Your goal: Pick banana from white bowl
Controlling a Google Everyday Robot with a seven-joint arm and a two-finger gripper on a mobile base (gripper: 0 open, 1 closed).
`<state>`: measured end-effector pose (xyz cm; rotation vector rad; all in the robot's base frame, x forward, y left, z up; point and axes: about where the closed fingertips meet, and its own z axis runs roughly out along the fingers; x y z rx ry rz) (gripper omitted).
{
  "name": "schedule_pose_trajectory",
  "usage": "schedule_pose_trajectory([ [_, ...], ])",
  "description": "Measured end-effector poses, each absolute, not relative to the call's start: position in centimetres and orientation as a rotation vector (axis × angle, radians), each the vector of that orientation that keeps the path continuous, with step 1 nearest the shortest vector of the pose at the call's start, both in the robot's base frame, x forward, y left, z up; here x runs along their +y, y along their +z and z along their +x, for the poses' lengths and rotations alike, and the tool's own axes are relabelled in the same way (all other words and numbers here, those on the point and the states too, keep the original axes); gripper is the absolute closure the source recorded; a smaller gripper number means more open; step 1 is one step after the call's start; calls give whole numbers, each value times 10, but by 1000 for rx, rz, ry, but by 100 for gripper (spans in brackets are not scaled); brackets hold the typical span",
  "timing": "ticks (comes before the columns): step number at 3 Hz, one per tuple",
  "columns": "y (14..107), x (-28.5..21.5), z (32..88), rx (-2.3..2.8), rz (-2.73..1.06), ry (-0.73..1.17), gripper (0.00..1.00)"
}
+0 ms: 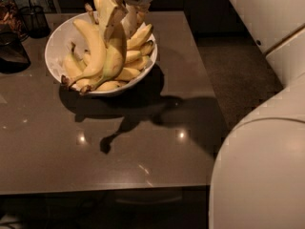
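The white bowl stands at the back left of the dark table, full of bananas. The long yellow banana leans steeply, its lower tip on the bowl's front rim and its upper end raised above the pile. My gripper comes down from the top edge over the bowl and is shut on that banana's upper part, one finger in front of it and the other behind. A more strongly curved long banana lies just left of it. Short bananas lie to the right.
The brown table extends forward and right of the bowl, with its right edge next to dark floor. Dark objects and a wire cup stand at the far left. My white arm fills the right side.
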<state>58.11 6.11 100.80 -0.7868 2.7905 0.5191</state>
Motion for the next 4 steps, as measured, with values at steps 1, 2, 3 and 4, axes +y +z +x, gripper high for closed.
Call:
schedule_pose_trajectory([
  [1, 998, 55, 557, 2856, -755, 605, 100],
  [2, 989, 48, 530, 2930, -719, 664, 100],
  [3, 988, 52, 510, 2971, -711, 685, 100],
  [4, 990, 59, 517, 2934, -692, 707, 100],
])
